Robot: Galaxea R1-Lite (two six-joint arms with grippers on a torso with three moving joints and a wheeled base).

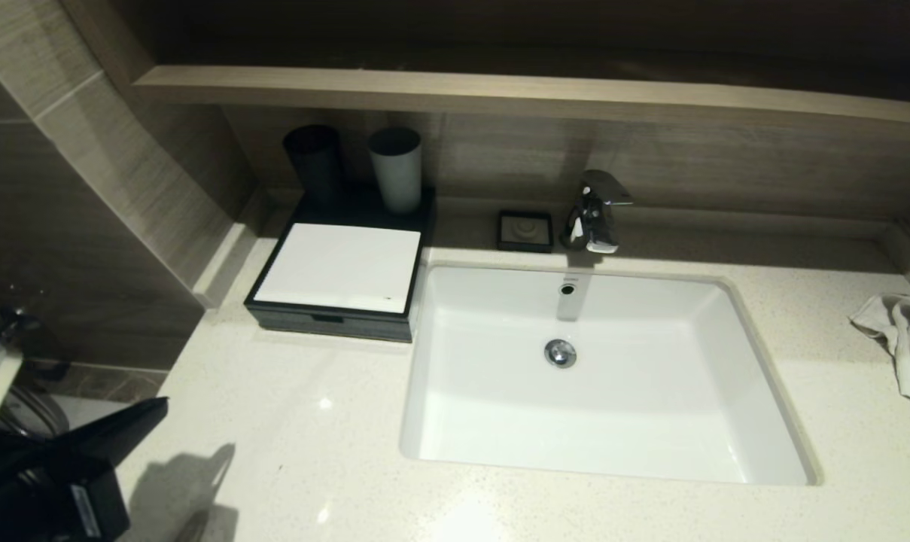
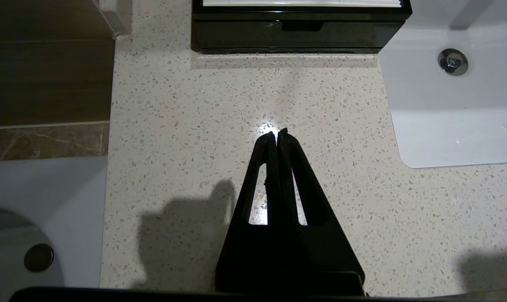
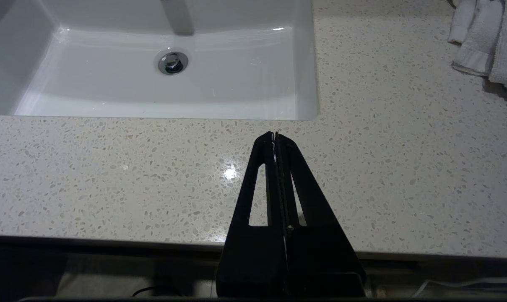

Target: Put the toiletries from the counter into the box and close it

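The black box [image 1: 338,267] with its white top panel stands at the back left of the cream counter [image 1: 274,421], beside the white sink [image 1: 725,391]. Its notched front drawer [image 2: 297,33] sits flush, closed. The toiletries are out of view in every frame. My left gripper [image 1: 157,410] [image 2: 277,133] hovers shut and empty over bare counter in front of the box, well short of it. My right gripper [image 3: 274,134] is shut and empty above the counter's front edge, before the sink's near right corner.
A dark cup [image 1: 313,158] and a grey cup [image 1: 396,169] stand on the box's back part. A small black dish [image 1: 525,229] and a chrome faucet [image 1: 596,211] sit behind the sink. A white towel [image 1: 902,339] lies far right. A wooden shelf [image 1: 500,90] overhangs the back.
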